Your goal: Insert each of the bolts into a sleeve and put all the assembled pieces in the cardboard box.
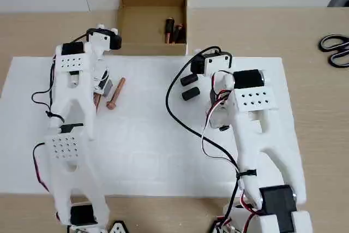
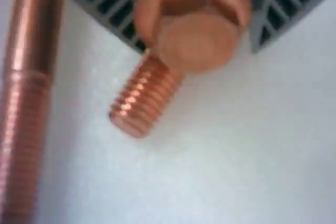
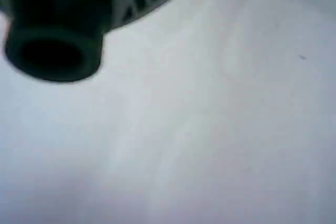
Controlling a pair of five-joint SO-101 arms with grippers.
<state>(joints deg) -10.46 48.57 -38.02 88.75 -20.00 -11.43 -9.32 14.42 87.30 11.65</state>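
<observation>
The left gripper (image 2: 195, 11) is clamping a copper bolt (image 2: 143, 97) by its head (a second bolt (image 2: 26, 103) is lying beside); the right gripper (image 3: 86, 1) is squeezing a black sleeve (image 3: 52, 53), upper left.

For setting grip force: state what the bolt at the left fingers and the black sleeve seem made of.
Bolt: coppery metal or plating, by the bright sheen on its cut threads. Sleeve: matte black, no glints, perhaps plastic or rubber; unclear which.
</observation>
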